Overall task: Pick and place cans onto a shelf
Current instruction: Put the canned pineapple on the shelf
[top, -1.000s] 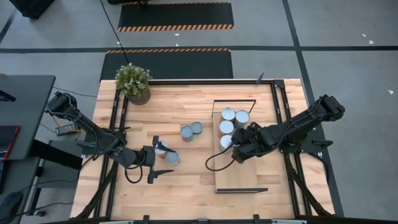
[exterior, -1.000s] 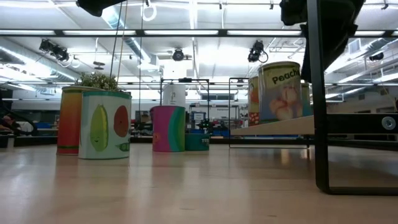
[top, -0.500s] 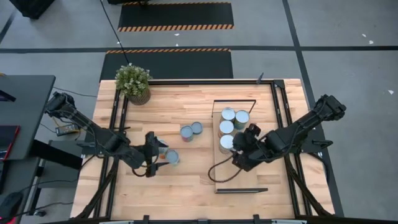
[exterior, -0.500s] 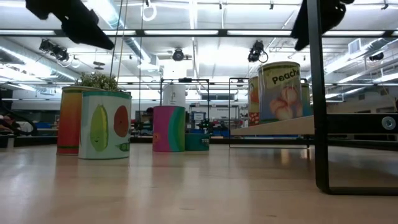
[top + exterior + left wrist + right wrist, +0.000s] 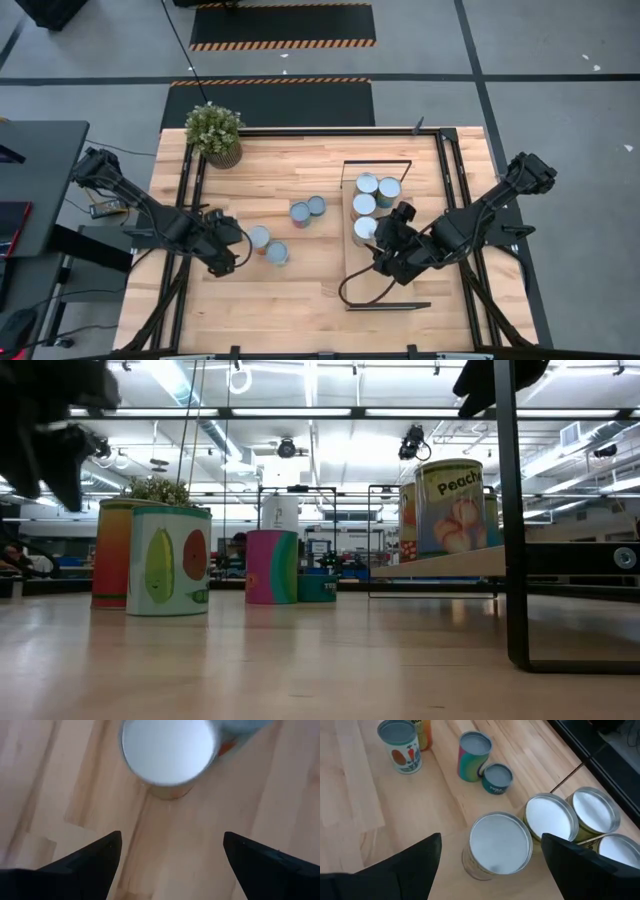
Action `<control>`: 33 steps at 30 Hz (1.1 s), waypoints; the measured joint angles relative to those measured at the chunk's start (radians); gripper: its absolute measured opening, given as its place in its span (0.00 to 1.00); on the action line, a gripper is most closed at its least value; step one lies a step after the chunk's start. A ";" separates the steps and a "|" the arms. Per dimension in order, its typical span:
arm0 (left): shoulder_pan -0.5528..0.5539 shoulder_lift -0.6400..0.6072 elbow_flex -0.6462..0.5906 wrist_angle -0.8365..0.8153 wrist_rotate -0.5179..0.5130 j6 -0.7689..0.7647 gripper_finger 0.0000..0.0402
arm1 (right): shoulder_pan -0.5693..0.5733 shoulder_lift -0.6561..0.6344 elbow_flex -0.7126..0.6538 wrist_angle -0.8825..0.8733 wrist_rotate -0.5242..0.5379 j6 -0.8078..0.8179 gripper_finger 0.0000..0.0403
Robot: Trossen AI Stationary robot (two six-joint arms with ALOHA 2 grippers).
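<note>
Risks first. Left gripper (image 5: pixel 232 252) hangs with jaws spread, empty, just beside the silver-topped can (image 5: pixel 259 237) on the bare tabletop (image 5: pixel 300 290). A second can (image 5: pixel 277 253) stands touching or nearly touching that one; a jaw coming down between them would likely knock the neighbour over or trap both. In the left wrist view the can (image 5: pixel 169 751) sits ahead of the fingers (image 5: pixel 90 862), not between them, so closing now would grasp nothing

Shelf (image 5: pixel 385 285), long light board in black frame, right of centre. Four cans (image 5: pixel 363 205) packed tight at its far end. Right gripper (image 5: pixel 392 243) is above the shelf just beside the nearest of them, jaws apart, holding nothing. Right wrist view: that can (image 5: pixel 499 843) lies just ahead of the fingers (image 5: pixel 415 865), against its neighbour (image 5: pixel 551 817). A stray sweep could topple the row

Loose black cable (image 5: pixel 352 290) loops over the shelf's free near end, could foul a placement

Two more cans (image 5: pixel 308 210) mid-table, untouched. Potted plant (image 5: pixel 214 132) in far left corner, well clear
</note>
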 joint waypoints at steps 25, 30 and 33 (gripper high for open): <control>0.236 0.001 -0.202 0.545 -0.029 0.355 0.88 | 0.000 0.000 0.000 0.113 0.003 -0.087 0.87; 0.265 0.002 -0.212 0.540 -0.004 0.356 0.82 | 0.000 0.000 0.000 0.117 0.004 -0.093 0.87; 0.281 0.002 -0.209 0.536 0.001 0.377 0.77 | 0.000 0.000 0.000 0.117 0.008 -0.101 0.87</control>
